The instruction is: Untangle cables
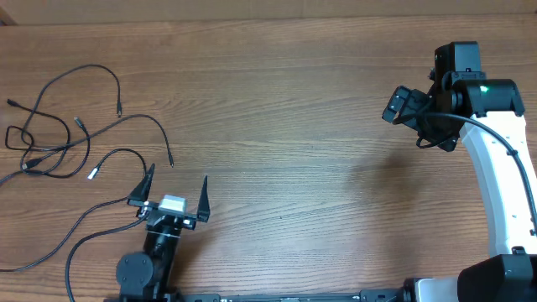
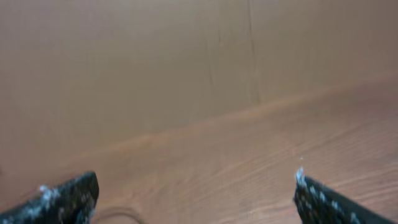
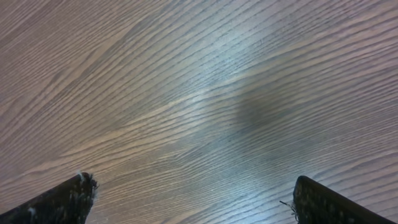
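**Cables Lay Tangled at the Left, Both Grippers Wide**

The cables (image 1: 33, 162) lay on the left part of the wooden table (image 1: 294, 168), a loose snarl of thin black cords crossing one another near the left edge. Several plug ends stuck out of the snarl toward the middle of the table, and one tip (image 1: 93, 174) showed silver-white. Two long cords trailed from the snarl toward the near edge, passing close by the left arm (whether they touched it could not be told from above).

The left gripper (image 1: 178, 173) hung well above the table at the near edge, just right of the cables, with its jaws spread wide and nothing between them. Its left finger (image 1: 146, 182) pointed at a curve of cord just beside it. The left wrist view was blurred and showed wood, a curve of dark cord near the left fingertip, and a pale surface beyond.

The right gripper (image 3: 193, 179) hung over the right side of the table, well apart from the cables. Its jaws stood wide and empty too, with plain wood grain beneath them.
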